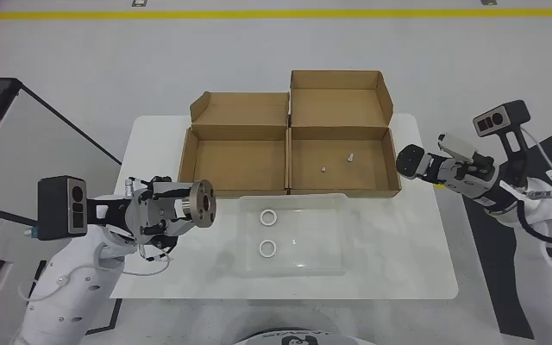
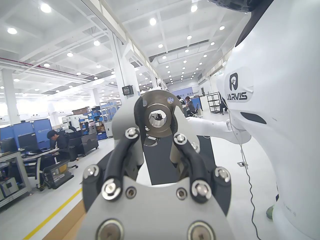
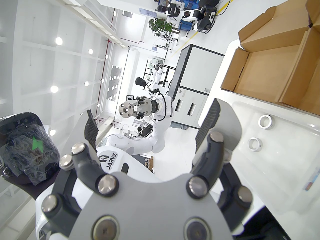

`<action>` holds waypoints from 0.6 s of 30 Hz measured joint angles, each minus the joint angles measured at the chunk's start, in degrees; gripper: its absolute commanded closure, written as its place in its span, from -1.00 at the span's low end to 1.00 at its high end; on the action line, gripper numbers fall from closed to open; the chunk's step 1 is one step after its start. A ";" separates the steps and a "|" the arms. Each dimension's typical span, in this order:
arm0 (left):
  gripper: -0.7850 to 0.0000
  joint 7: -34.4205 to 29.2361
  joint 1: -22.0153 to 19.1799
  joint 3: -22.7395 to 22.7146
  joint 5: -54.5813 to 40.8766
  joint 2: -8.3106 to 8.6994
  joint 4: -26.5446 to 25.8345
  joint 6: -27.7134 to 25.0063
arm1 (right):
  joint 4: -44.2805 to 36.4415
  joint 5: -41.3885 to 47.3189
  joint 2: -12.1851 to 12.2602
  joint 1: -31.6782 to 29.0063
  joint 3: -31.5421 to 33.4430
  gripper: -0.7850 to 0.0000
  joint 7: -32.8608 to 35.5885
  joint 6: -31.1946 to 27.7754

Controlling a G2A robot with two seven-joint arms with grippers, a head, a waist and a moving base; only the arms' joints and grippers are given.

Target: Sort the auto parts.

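My left gripper [image 2: 157,126] is shut on a round metal flange [image 2: 157,119] with a centre bore. It holds the flange in the air above the table's left side, level with the clear tray [image 1: 321,252], flange [image 1: 203,204] pointing toward the tray. Two white rings [image 1: 268,218] [image 1: 268,249] lie in the tray's left half. My right gripper [image 3: 150,126] stands open and holds nothing; it hovers at the table's right edge [image 1: 407,161], beside the right cardboard box [image 1: 379,177]. Two small screws [image 1: 351,158] [image 1: 323,168] lie in that box.
The left cardboard box [image 1: 233,166] has nothing in it; both boxes sit side by side behind the tray, lids folded back. The white table [image 1: 405,259] has bare surface to the right of the tray. A dark frame [image 1: 52,121] stands off the table's left.
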 measured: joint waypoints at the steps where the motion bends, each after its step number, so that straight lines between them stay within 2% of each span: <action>1: 1.00 -0.35 -0.01 0.25 -1.20 -0.12 -0.36 0.61 | 0.00 0.00 0.00 0.00 0.00 -1.00 0.00 0.00; 7: 1.00 -1.91 -0.54 0.93 -7.04 -0.59 -1.21 0.20 | 0.00 0.00 0.00 0.00 0.00 -1.00 0.00 0.00; 18: 1.00 0.47 -1.62 3.56 -16.64 -2.01 -3.82 -0.11 | 0.00 0.00 0.00 0.00 0.00 -1.00 0.00 0.00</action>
